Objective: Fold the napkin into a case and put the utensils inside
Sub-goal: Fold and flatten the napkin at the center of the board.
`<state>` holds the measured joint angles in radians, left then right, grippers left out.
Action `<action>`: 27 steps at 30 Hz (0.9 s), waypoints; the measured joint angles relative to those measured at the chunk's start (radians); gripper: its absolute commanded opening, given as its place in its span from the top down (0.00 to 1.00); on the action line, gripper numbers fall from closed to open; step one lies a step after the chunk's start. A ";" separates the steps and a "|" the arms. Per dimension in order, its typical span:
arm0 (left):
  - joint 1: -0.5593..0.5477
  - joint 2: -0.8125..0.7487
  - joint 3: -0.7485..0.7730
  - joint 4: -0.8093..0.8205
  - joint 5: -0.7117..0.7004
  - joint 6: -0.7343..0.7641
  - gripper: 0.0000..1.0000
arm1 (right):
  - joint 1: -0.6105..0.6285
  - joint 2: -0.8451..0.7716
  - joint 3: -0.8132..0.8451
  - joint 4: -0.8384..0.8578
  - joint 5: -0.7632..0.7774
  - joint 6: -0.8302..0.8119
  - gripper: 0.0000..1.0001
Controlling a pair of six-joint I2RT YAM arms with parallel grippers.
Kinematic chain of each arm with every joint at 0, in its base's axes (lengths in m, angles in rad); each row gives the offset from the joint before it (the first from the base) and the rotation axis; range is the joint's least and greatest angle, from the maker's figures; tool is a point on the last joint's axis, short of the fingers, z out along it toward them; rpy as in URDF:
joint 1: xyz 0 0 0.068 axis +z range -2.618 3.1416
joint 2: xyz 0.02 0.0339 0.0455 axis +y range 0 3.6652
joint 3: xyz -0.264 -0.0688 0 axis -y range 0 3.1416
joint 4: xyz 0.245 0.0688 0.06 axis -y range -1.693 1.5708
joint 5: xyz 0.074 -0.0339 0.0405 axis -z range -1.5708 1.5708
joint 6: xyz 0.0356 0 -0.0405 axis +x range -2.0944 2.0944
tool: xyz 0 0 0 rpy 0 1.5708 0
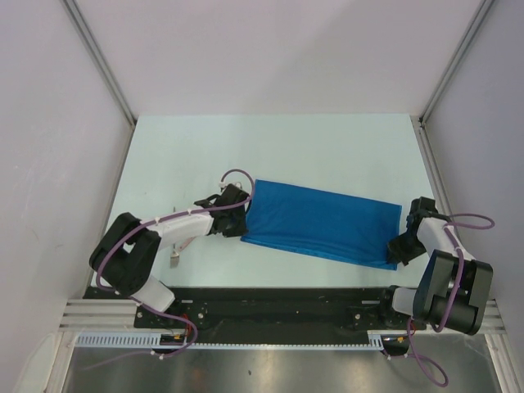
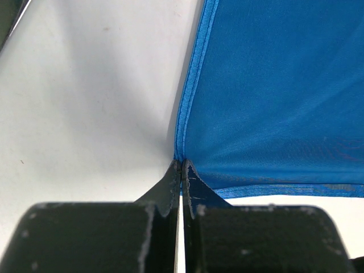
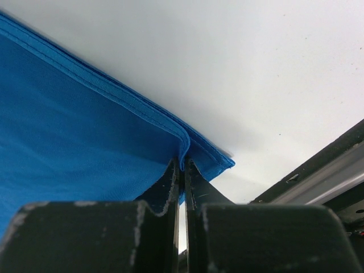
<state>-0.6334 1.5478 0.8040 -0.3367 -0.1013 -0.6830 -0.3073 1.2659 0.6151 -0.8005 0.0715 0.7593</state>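
Note:
The royal-blue napkin (image 1: pixel 319 221) lies folded into a wide oblong across the middle of the table. My left gripper (image 1: pixel 243 219) is at its left end, shut on the hemmed edge near the front corner; in the left wrist view the fingertips (image 2: pixel 181 165) pinch the napkin (image 2: pixel 273 96) at its hem. At the front right corner my right gripper (image 1: pixel 399 246) is shut on the napkin; in the right wrist view the tips (image 3: pixel 182 162) clamp the top layer of the napkin (image 3: pixel 74 125) above a lower layer. A slim silver utensil (image 1: pixel 175 259) pokes out from under the left arm.
Pale table (image 1: pixel 270 147) with grey walls on three sides. A black base rail (image 1: pixel 278 307) runs along the near edge, seen also in the right wrist view as the rail (image 3: pixel 318 170). The left arm (image 1: pixel 155 233) stretches over the front left of the table.

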 measured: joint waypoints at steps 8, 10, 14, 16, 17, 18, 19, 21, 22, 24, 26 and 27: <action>-0.003 0.011 -0.001 -0.003 -0.001 0.000 1.00 | -0.006 -0.014 -0.010 0.006 -0.005 0.006 0.92; -0.003 0.018 0.006 -0.006 0.001 0.000 1.00 | -0.006 -0.035 -0.021 0.011 -0.004 0.016 0.85; -0.004 0.024 0.014 -0.016 0.001 0.000 1.00 | -0.008 -0.068 -0.034 0.007 0.011 0.037 0.73; -0.004 0.024 0.016 -0.018 -0.001 0.000 0.91 | -0.010 -0.084 -0.034 -0.003 0.023 0.042 0.67; -0.004 0.023 0.016 -0.018 -0.002 0.001 0.81 | -0.010 -0.095 -0.034 -0.010 0.026 0.048 0.65; -0.004 0.022 0.015 -0.019 -0.005 0.001 0.74 | -0.010 -0.108 -0.034 -0.018 0.029 0.053 0.60; -0.004 0.018 0.015 -0.021 -0.009 0.002 0.68 | -0.010 -0.128 -0.034 -0.030 0.033 0.057 0.55; -0.004 0.000 0.014 -0.035 -0.019 0.008 0.54 | -0.008 -0.183 -0.034 -0.057 0.042 0.065 0.41; -0.004 -0.017 0.014 -0.046 -0.023 0.011 0.51 | -0.002 -0.217 -0.033 -0.072 0.049 0.069 0.37; -0.005 -0.060 0.014 -0.068 -0.027 0.015 0.50 | 0.018 -0.280 -0.019 -0.111 0.074 0.076 0.32; -0.005 -0.115 0.014 -0.082 -0.027 0.020 0.53 | 0.048 -0.313 0.003 -0.138 0.094 0.078 0.32; -0.006 -0.142 0.014 -0.089 -0.027 0.025 0.58 | 0.067 -0.322 0.013 -0.144 0.100 0.079 0.35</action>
<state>-0.6392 1.4063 0.8177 -0.4252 -0.1280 -0.6582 -0.2401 0.9443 0.6277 -0.9443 0.1715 0.8379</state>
